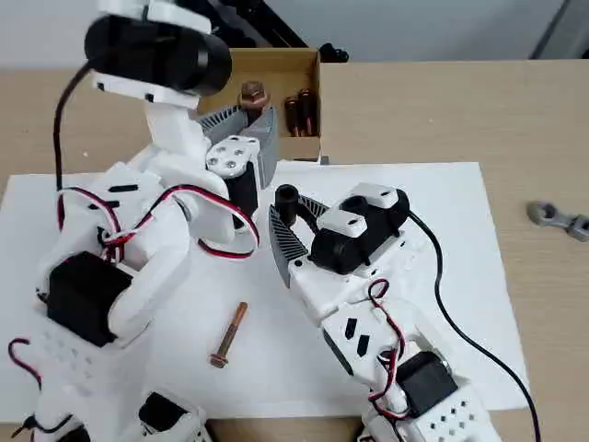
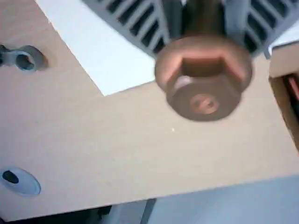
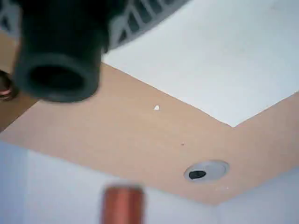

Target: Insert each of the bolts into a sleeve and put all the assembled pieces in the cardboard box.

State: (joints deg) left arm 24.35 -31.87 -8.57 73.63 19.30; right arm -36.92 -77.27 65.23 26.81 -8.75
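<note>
**Operator:** Where's the bolt I'm working?

**Spotter:** Your left gripper (image 1: pixel 250 114) has a bolt (image 1: pixel 253 93), with the fingers clamped on the shank just under the head. In the high view the head faces up, over the box's open inside. The shank is hidden between the fingers, so I can't tell how far the tip sticks out.

**Operator:** And the sleeve?

**Spotter:** Your right gripper (image 1: pixel 289 208) has its fingers closed on the sleeve (image 1: pixel 287 196). The sleeve stands roughly upright with its open bore up. It's near the bolt on the side away from the box, apart from it and not yet mated.

**Operator:** What does the join turn on?

**Spotter:** The axes. As I read it, head and bore both face up. I'd judge you need to turn one wrist until the bolt's tip looks down the bore, then close the gap along that line.

**Operator:** Room?

**Spotter:** It's tight behind your left fingers, where the box wall and the pieces (image 1: pixel 302 110) inside are close. There's open paper (image 1: pixel 442 212) to the right of the sleeve. A second bolt (image 1: pixel 228 334) lies flat on the paper between your arm bases, slanted, with its head toward the near edge and well apart from both grippers. A spanner (image 1: pixel 555 215) rests on the bench (image 1: pixel 479 101) far right, out of your way.
</note>
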